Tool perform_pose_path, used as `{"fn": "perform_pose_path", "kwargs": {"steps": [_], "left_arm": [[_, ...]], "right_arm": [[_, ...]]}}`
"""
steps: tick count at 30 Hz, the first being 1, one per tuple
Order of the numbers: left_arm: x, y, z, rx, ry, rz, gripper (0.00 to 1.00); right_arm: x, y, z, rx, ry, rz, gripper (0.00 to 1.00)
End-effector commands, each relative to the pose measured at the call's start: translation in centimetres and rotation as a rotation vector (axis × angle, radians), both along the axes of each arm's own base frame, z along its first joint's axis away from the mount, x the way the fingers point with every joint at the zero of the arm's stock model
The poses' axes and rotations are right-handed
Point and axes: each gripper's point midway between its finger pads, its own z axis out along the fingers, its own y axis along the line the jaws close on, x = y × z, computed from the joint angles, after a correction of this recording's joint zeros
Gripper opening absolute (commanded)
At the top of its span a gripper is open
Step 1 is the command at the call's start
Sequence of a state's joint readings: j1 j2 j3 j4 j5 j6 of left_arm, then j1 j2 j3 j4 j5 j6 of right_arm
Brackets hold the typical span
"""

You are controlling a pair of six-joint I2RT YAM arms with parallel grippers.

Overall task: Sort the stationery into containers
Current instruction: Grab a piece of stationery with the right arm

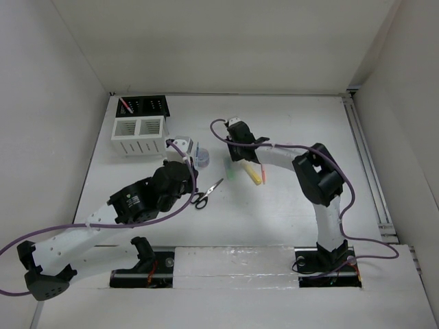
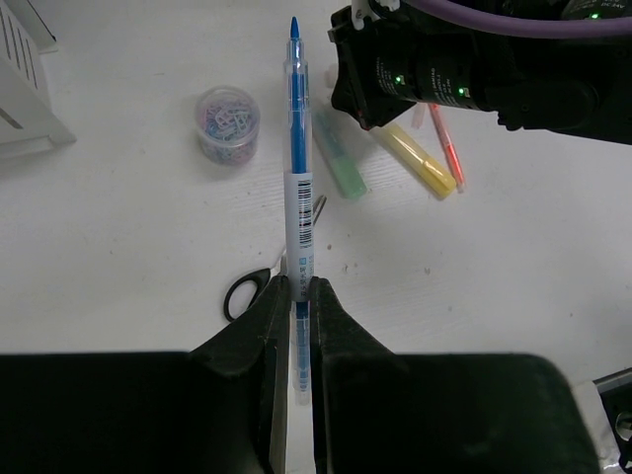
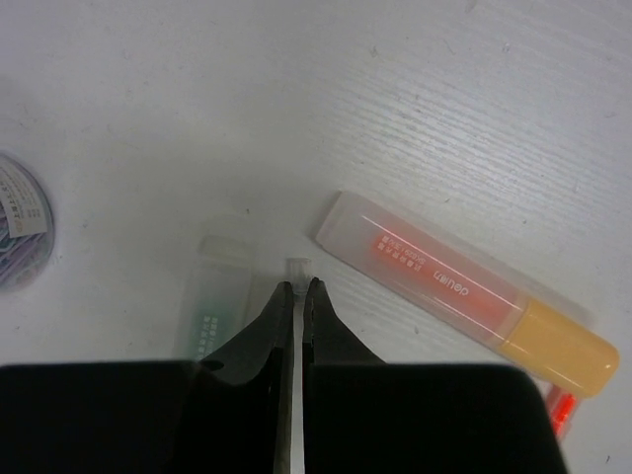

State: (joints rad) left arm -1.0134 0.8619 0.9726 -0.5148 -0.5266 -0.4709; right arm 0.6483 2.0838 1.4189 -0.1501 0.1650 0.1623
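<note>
Sorting looks barely begun. One pink-red pen (image 1: pixel 126 106) stands in the black mesh holder (image 1: pixel 152 105), which sits directly behind the white organizer (image 1: pixel 140 146). No item shows in the organizer's two compartments from above.

Everything else lies unsorted on the table (image 1: pixel 295 116) to the right of the white organizer:
- the tub (image 2: pixel 228 121) is closest to it
- the scissors (image 1: pixel 206 192) are further right and nearer the arm bases
- the green marker (image 2: pixel 341 166), yellow marker (image 2: pixel 423 166) and orange-red pen (image 2: pixel 446 148) form a cluster well to the organizer's right

The left gripper (image 2: pixel 298 283) is clamped on the tail end of a blue pen (image 2: pixel 298 178) and holds it off the table, just right of the white organizer and close to the tub. The pen's long axis runs straight out in line with the fingers, with its tip leading away from the wrist. That tip passes beside the tub and aims roughly toward the back of the table rather than at the organizer, which sits off to one side in the wrist view. How steeply the pen tilts cannot be told. The pen will probably need turning tip-down or tail-down before it can drop into a compartment.

The right gripper (image 3: pixel 298 288) hangs low over the marker cluster, far to the organizer's right, with its jaws pressed together. A small pale translucent end shows at their tips, between the green and yellow markers. Whether anything is actually pinched cannot be told.
</note>
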Motion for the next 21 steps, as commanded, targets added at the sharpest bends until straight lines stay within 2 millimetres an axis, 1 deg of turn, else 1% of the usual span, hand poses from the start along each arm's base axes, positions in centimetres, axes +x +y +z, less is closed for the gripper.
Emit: {"fn": "perform_pose_path", "kwargs": {"steps": [1, 2, 4, 5, 7, 8, 9, 10, 11, 12, 13, 14, 15, 16, 17, 18, 19, 20, 21], "left_arm": [[0.1, 0.2, 0.6, -0.023, -0.023, 0.005, 0.00], [0.1, 0.2, 0.6, -0.023, -0.023, 0.005, 0.00], [0.1, 0.2, 0.6, -0.023, -0.023, 0.005, 0.00], [0.1, 0.2, 0.6, -0.023, -0.023, 0.005, 0.00], [0.1, 0.2, 0.6, -0.023, -0.023, 0.005, 0.00], [0.1, 0.2, 0.6, -0.023, -0.023, 0.005, 0.00], [0.1, 0.2, 0.6, -0.023, -0.023, 0.005, 0.00], [0.0, 0.0, 0.6, -0.026, -0.018, -0.006, 0.00], [0.0, 0.0, 0.6, -0.026, -0.018, -0.006, 0.00], [0.0, -0.1, 0.8, -0.034, -0.022, -0.006, 0.00], [-0.2, -0.3, 0.7, -0.030, -0.017, -0.029, 0.00], [-0.2, -0.7, 0.9, -0.046, -0.020, -0.040, 0.00], [-0.3, -0.9, 0.9, -0.050, -0.015, -0.050, 0.00], [-0.3, -1.4, 1.3, -0.065, -0.016, -0.065, 0.00], [-0.6, -2.2, 2.0, -0.089, -0.019, -0.108, 0.00], [-0.7, -2.7, 1.6, -0.082, -0.002, -0.127, 0.00], [-0.7, -3.4, 1.9, -0.086, -0.005, -0.153, 0.00], [-1.0, -4.4, 2.4, -0.112, 0.002, -0.195, 0.00], [-1.2, -4.7, 2.1, -0.100, 0.009, -0.219, 0.00]], "right_arm": [[-2.1, 0.9, 1.0, 0.005, 0.032, 0.036, 0.00], [-2.2, 1.6, 1.9, 0.027, 0.016, 0.039, 0.00], [-2.6, 1.5, 2.9, 0.033, -0.003, 0.026, 0.00], [-2.5, 1.5, 5.2, 0.065, -0.042, 0.026, 0.00], [-2.1, 1.2, 7.8, 0.117, -0.103, -0.031, 0.00], [-2.5, 0.9, 8.4, 0.139, -0.111, -0.041, 0.00], [-2.3, 0.2, 11.1, 0.195, -0.156, -0.085, 0.00], [-2.3, -0.6, 11.6, 0.224, -0.174, -0.118, 0.00], [-2.5, -0.7, 12.7, 0.262, -0.194, -0.130, 0.00], [-2.8, -1.1, 15.4, 0.319, -0.242, -0.147, 0.00], [-2.8, -1.7, 16.5, 0.373, -0.260, -0.190, 0.00], [-2.8, -1.6, 18.3, 0.438, -0.308, -0.195, 0.00], [-3.7, -2.3, 19.8, 0.490, -0.336, -0.202, 0.00], [-4.1, -2.3, 20.9, 0.565, -0.345, -0.228, 0.00], [-4.4, -1.9, 23.3, 0.668, -0.389, -0.217, 0.00], [-5.4, -1.9, 22.8, 0.726, -0.374, -0.190, 0.00], [-6.4, -2.5, 25.5, 0.829, -0.417, -0.180, 0.00], [-7.2, -2.5, 26.7, 0.951, -0.405, -0.194, 0.00], [-7.8, -2.6, 29.3, 1.079, -0.454, -0.175, 0.00]]}}
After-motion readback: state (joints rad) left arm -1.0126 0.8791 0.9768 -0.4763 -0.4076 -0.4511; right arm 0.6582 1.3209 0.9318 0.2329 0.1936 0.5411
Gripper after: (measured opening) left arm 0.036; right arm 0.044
